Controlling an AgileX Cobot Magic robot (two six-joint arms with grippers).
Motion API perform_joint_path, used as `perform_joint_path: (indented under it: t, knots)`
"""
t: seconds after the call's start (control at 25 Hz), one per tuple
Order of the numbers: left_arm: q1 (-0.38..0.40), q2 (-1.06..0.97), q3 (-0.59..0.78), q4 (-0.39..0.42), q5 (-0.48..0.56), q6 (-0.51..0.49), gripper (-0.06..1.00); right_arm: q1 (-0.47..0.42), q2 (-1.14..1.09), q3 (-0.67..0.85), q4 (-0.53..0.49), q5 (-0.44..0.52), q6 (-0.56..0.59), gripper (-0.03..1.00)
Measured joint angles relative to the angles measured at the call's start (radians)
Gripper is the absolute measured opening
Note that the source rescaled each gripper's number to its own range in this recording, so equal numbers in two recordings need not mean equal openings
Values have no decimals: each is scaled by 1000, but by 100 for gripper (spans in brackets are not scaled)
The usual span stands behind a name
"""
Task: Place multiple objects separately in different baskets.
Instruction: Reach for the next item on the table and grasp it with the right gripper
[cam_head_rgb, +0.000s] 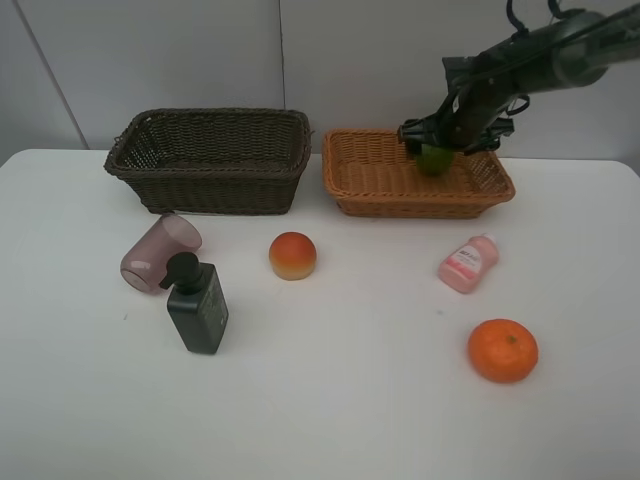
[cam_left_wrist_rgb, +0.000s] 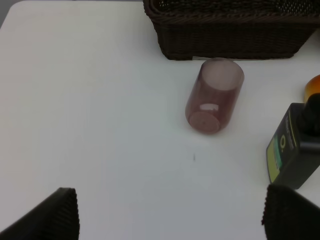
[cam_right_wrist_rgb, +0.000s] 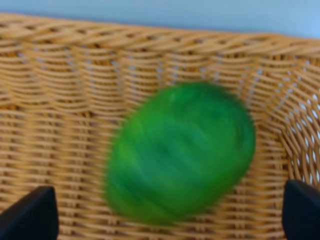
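Observation:
My right gripper (cam_head_rgb: 455, 135) is open above the far right end of the light orange-brown basket (cam_head_rgb: 420, 205). The green oval fruit (cam_head_rgb: 434, 158) is in that basket just below it, blurred in the right wrist view (cam_right_wrist_rgb: 180, 152), free between the wide-apart fingers (cam_right_wrist_rgb: 30, 217). The dark brown basket (cam_head_rgb: 210, 190) holds nothing I can see. On the table are the pink cup (cam_head_rgb: 160, 250) on its side, the dark pump bottle (cam_head_rgb: 198, 305), the peach (cam_head_rgb: 292, 255), the small pink bottle (cam_head_rgb: 468, 262) and the orange (cam_head_rgb: 502, 350). My left gripper (cam_left_wrist_rgb: 170, 215) is open over bare table near the cup (cam_left_wrist_rgb: 214, 95).
The white table (cam_head_rgb: 340, 420) ends at a pale wall behind the baskets. In the left wrist view the dark basket (cam_left_wrist_rgb: 230, 35), the pump bottle (cam_left_wrist_rgb: 292, 150) and an edge of the peach (cam_left_wrist_rgb: 314, 85) show. The left arm is outside the exterior high view.

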Motion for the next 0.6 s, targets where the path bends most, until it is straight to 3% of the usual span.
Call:
perform_joint_path:
  t: [0.6]
  knots:
    - [0,0,0,0,0,0,91,0,-136,0,26,86,0,100]
